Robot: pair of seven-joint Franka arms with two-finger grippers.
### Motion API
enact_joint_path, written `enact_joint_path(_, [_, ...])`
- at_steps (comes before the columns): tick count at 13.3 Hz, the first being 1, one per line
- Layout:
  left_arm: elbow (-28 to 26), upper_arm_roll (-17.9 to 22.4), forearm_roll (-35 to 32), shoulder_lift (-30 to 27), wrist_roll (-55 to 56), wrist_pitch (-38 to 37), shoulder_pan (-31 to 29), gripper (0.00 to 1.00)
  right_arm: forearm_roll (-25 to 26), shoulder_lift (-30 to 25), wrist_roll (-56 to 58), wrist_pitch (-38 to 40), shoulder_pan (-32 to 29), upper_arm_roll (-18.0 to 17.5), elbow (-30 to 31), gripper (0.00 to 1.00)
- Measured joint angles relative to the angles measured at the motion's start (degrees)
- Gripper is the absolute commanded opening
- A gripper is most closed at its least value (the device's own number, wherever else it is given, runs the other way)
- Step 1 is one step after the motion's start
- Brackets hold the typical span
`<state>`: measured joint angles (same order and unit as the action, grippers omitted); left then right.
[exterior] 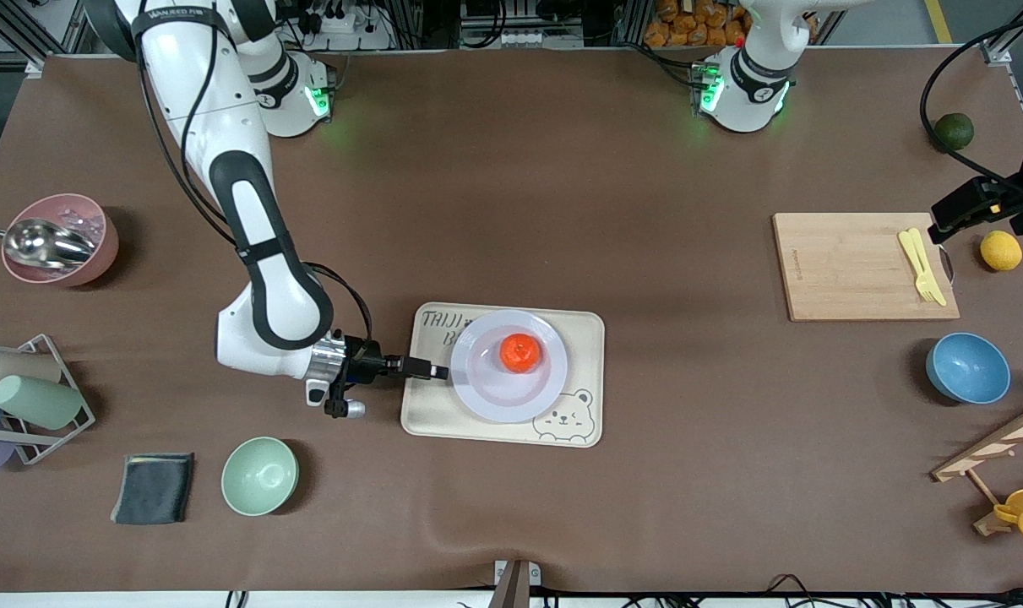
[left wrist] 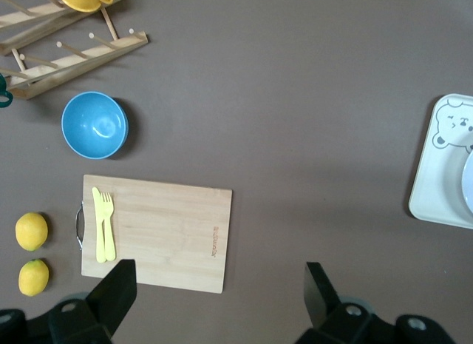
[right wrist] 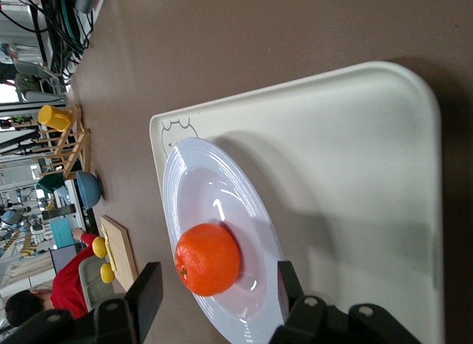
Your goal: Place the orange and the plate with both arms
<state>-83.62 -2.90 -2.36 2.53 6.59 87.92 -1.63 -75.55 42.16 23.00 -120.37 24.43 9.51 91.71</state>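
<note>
The orange lies in the middle of the pale lavender plate, which rests on a cream tray. My right gripper is low at the plate's rim on the side toward the right arm's end. In the right wrist view, my right gripper is open, with both fingers higher than the rim. The orange and plate are just ahead. My left gripper is open and empty over the handle end of a wooden cutting board; it also shows in the left wrist view.
A yellow knife and fork lie on the board, with a lemon beside it. There is also a dark green fruit, a blue bowl, a wooden rack, a mint-green bowl, a grey cloth, a pink bowl with a ladle and a cup rack.
</note>
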Motion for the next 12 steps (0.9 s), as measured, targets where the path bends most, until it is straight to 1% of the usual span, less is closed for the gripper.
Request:
enact_joint_path(1, [0.01, -0.04, 0.00, -0.02, -0.01, -0.31, 0.01, 1.00, 2.94, 0.00, -1.98, 4.33, -0.66, 1.61, -1.21, 0.92])
enact_joint_path(2, [0.02, -0.07, 0.00, -0.06, -0.02, -0.39, 0.01, 1.00, 5.26, -0.01, -3.36, 9.73, -1.43, 4.12, -2.68, 1.00])
enact_joint_path(4, [0.03, -0.02, 0.00, -0.10, -0.05, -0.42, -0.02, 1.00, 8.19, -0.05, -3.97, 18.77, -2.89, 9.75, -5.33, 1.00])
enact_joint_path(5, [0.03, -0.02, 0.00, -0.12, -0.07, -0.44, -0.02, 1.00, 9.75, -0.07, -4.02, 20.87, -3.40, 11.82, -6.22, 1.00])
enact_joint_path(7, [0.04, -0.05, 0.00, -0.12, -0.10, -0.51, 0.00, 1.00, 14.99, -0.08, -4.16, 21.46, -3.59, 14.43, -7.55, 1.00])
enact_joint_path(9, [0.04, -0.05, 0.00, -0.15, -0.23, -0.59, 0.00, 1.00, 22.21, -0.08, -4.37, 22.82, -3.53, 17.23, -9.41, 1.00])
enact_joint_path(12, [0.05, -0.05, 0.00, -0.69, -1.20, -1.10, 0.00, 1.00, 30.88, -0.14, -4.23, 25.79, -3.40, 22.85, -12.11, 1.00])
